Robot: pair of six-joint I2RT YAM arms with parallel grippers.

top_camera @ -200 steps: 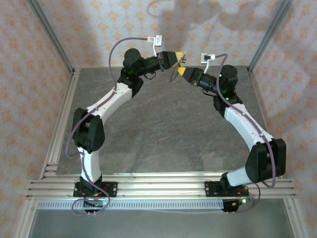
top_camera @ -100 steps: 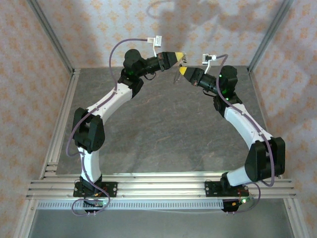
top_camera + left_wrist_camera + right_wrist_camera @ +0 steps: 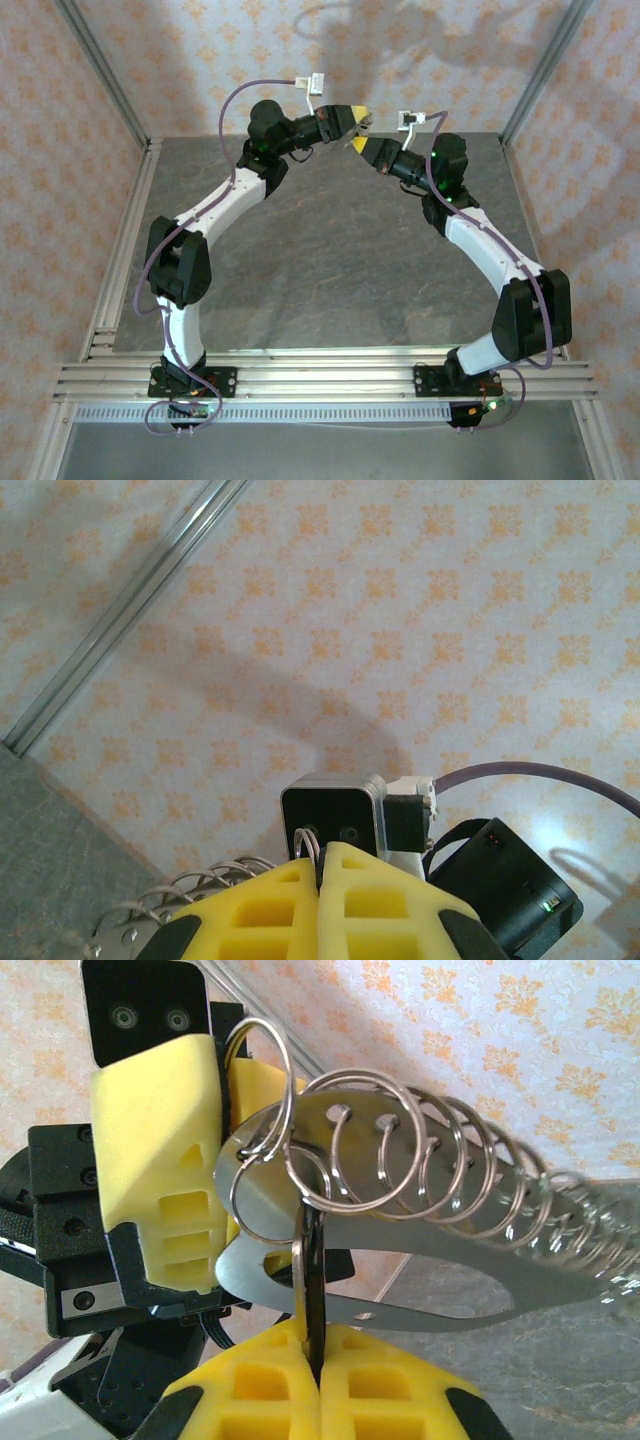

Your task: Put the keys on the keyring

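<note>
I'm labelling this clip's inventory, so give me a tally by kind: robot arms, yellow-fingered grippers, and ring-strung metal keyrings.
Robot arms: 2 (left arm, right arm)
Yellow-fingered grippers: 2 (left gripper, right gripper)
Ring-strung metal keyring: 1
Total: 5
</note>
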